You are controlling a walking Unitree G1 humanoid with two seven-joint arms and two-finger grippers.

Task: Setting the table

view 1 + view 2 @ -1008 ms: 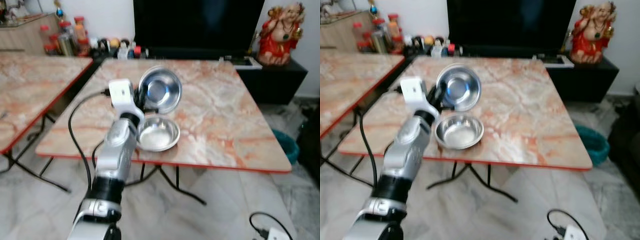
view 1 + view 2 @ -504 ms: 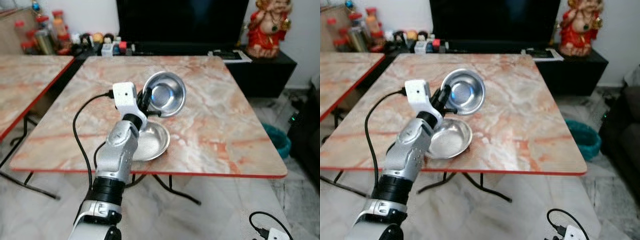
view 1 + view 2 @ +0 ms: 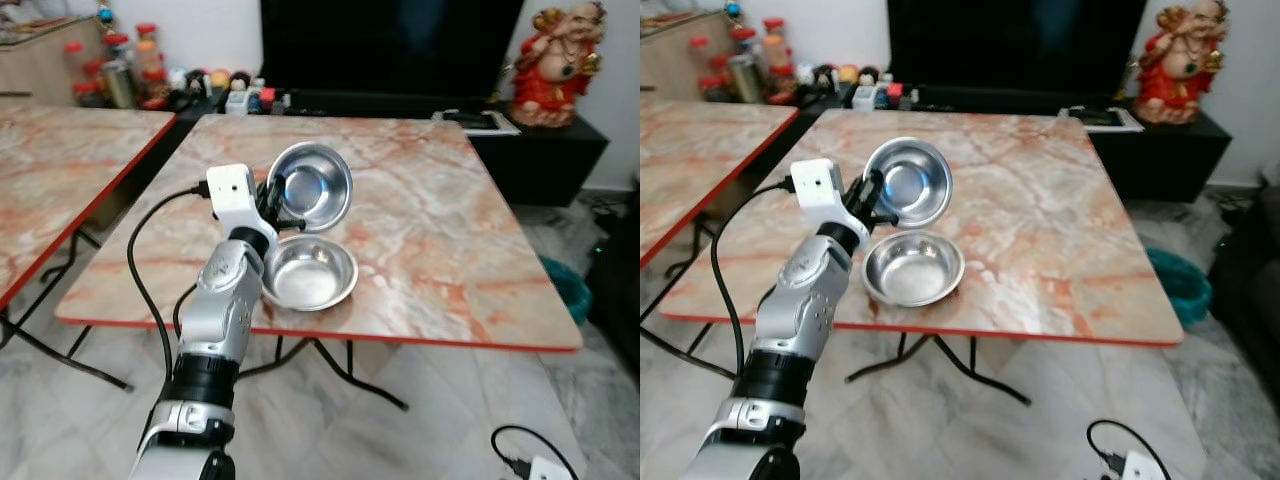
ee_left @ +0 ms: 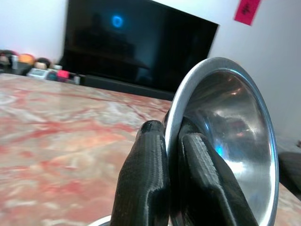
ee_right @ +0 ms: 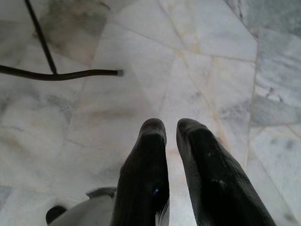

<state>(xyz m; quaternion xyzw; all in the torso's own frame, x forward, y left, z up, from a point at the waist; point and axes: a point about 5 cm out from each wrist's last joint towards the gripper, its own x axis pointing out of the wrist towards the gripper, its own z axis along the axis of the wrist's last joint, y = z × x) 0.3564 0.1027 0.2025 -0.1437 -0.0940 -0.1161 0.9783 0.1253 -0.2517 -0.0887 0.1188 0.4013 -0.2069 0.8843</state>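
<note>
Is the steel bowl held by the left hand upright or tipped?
Tipped. The held bowl stands on edge, its opening facing sideways, its rim pinched by the left hand above the second bowl, which rests upright on the table.

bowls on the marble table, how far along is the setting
One steel bowl already sits near the table's front edge. The left gripper holds a second bowl by its rim, tilted on edge above the first. That one is not yet set down. The right gripper hangs over the floor.
</note>
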